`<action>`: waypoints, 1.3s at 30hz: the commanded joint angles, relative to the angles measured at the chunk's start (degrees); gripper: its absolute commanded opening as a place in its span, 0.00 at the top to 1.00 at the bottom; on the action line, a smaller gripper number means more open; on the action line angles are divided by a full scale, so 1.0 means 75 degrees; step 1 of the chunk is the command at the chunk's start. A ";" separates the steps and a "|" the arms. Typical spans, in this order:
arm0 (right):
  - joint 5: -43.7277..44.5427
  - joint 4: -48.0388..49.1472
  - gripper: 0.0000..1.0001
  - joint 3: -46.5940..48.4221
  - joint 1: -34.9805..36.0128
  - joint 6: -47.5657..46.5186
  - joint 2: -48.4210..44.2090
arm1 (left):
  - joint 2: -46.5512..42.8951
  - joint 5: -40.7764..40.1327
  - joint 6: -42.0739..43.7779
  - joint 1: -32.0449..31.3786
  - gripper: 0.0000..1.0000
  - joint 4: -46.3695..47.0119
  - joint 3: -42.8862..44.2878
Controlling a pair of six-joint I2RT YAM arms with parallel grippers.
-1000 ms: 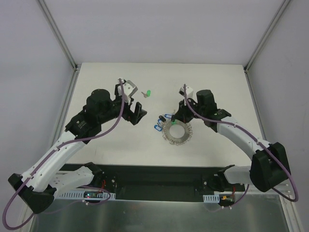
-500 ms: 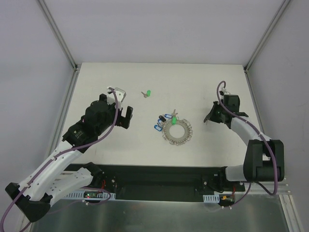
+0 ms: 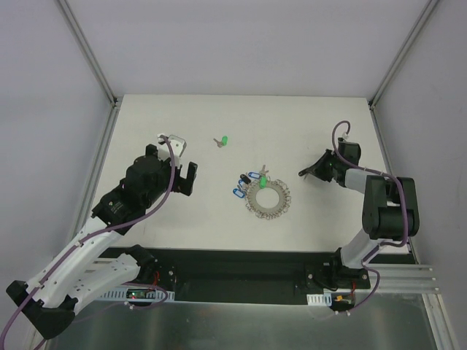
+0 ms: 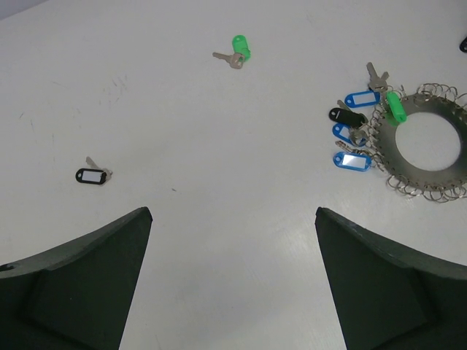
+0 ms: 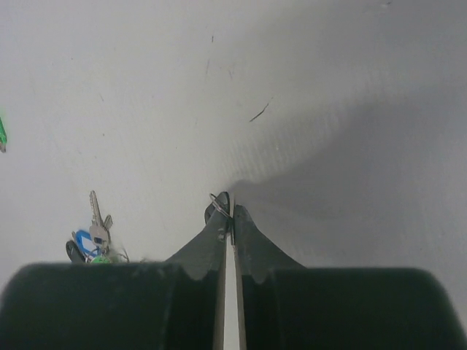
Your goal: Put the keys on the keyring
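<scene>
Going left to right: the left gripper (image 3: 191, 179) hovers over the table (image 3: 321, 124) with its jaws spread wide and nothing in them. Its wrist cam shows a black-tagged key (image 4: 91, 176) lying loose just ahead of the fingers, and I can't find that one from the top cam at all; the arm seems to cover it. Further along and toward the back there's a loose green key (image 3: 222, 141), well apart from everything else.

Mid-table is the keyring (image 3: 268, 198), lying flat, with a bunch of blue-tagged keys (image 3: 244, 184) plus a black one and a second green key (image 4: 394, 107) crowded against its left edge. They look attached, but neither view is sharp enough to say they're threaded on.

The right gripper (image 3: 302, 173) sits off to the right of the ring, low to the table, jaws pressed together. Its own wrist cam shows another black-tagged key that looks pinched at the tips; from above it's visible too.

So I'd call this partly done: one cluster at the ring, and at least the black-tagged and green strays left to go.
</scene>
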 commanded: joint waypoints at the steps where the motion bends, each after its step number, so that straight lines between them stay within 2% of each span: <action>1: 0.0262 0.0238 0.91 -0.0172 -0.0400 0.0560 0.0241 | -0.0190 -0.0180 0.0155 0.0049 0.05 0.0071 -0.0118; 2: 0.0250 0.0226 0.85 -0.0288 -0.0482 0.0607 0.0218 | -0.0213 -0.0157 0.0155 0.0049 0.05 0.0071 -0.0130; 7: 0.0238 0.0016 0.67 -0.0524 -0.0694 0.0537 0.0078 | -0.0167 -0.0028 0.0131 0.0061 0.05 0.0059 -0.0095; 10: 0.0437 -0.0265 0.49 -0.0594 -0.0706 0.0479 -0.0133 | -0.0155 0.0054 0.0119 0.0073 0.05 0.0071 -0.0106; 13: 0.0753 -0.0676 0.39 -0.0676 -0.0718 0.0362 -0.0437 | -0.0155 0.0124 0.0108 0.0084 0.05 0.0059 -0.0095; 16: 0.0941 -0.0922 0.34 -0.0851 -0.0706 0.0187 -0.0916 | -0.0143 0.0206 0.0096 0.0084 0.05 0.0059 -0.0095; 21: 0.1233 -0.1378 0.33 -0.0911 -0.0414 -0.0352 -0.1737 | -0.0120 0.0382 0.0072 0.0096 0.04 0.0059 -0.0083; 26: 0.1574 -0.2070 0.32 -0.0619 0.0488 -0.1066 -0.2429 | -0.0061 0.0476 0.0002 0.0108 0.02 0.0036 -0.0060; 30: 0.1936 -0.2818 0.32 -0.0407 0.1168 -0.1384 -0.2501 | 0.0033 0.0511 -0.0033 0.0119 0.02 0.0012 -0.0048; 39: 0.1902 -0.3278 0.36 -0.0055 0.2773 -0.1268 -0.1986 | 0.0197 0.0441 -0.0033 0.0143 0.01 -0.0034 -0.0048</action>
